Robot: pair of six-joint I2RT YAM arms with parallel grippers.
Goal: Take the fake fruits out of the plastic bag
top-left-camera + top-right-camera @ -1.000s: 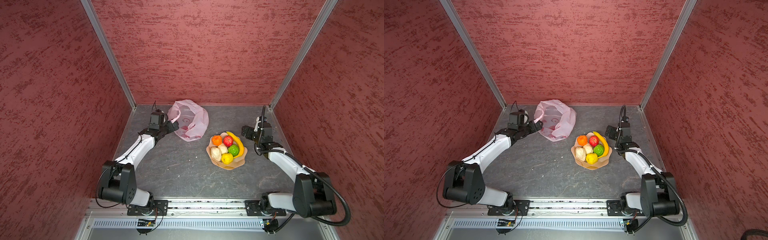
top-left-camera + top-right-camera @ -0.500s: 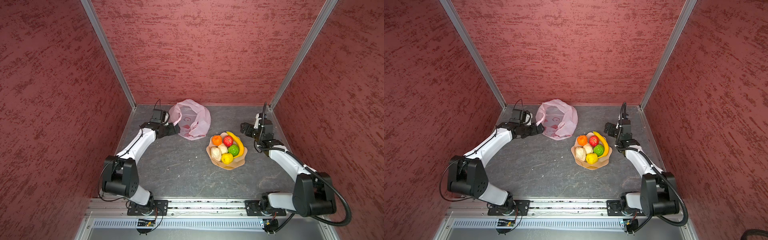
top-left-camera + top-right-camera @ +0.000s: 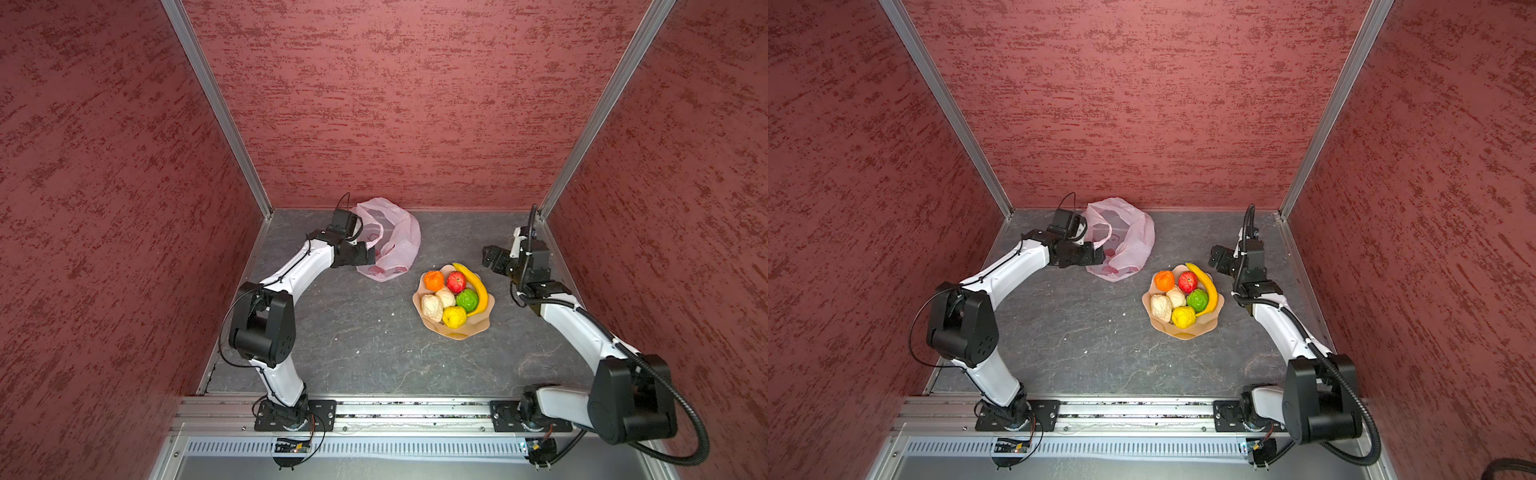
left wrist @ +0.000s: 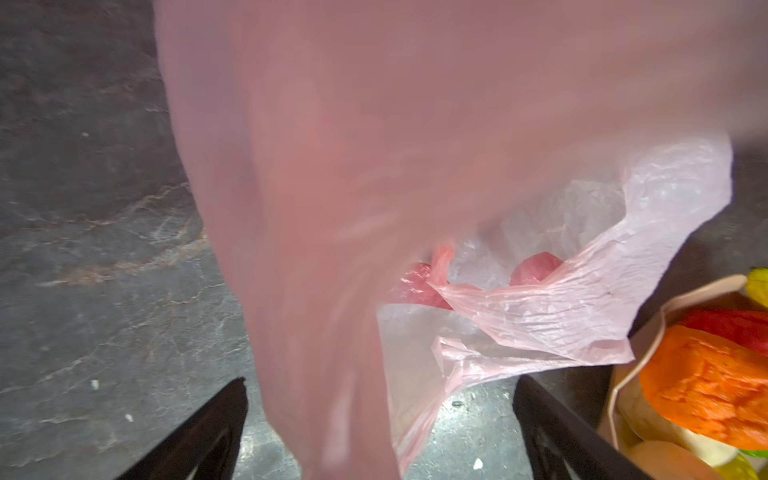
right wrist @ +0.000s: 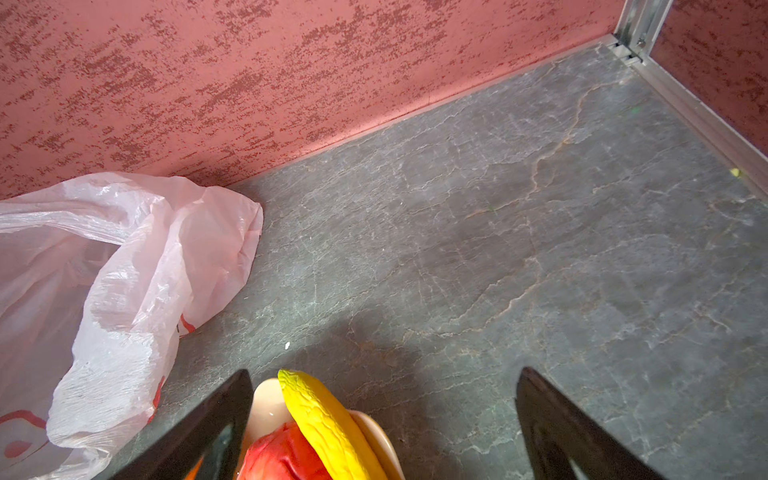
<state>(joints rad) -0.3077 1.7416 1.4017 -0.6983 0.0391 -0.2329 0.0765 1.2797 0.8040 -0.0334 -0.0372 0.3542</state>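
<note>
Where it hangs nearest, plastic bag [image 4: 332,166] blurs.

Bright, even light, soft shadows.
Left wrist view: the plastic bag [image 4: 332,166] blurs close to the lens.

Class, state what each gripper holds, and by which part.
Nothing. The left gripper and right gripper are open; the plastic bag merely hangs between the left fingers.

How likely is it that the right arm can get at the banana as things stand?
Probably yes. The right gripper is open, close beside the plate, and the banana lies on top of the pile at that side with nothing over it.
</note>
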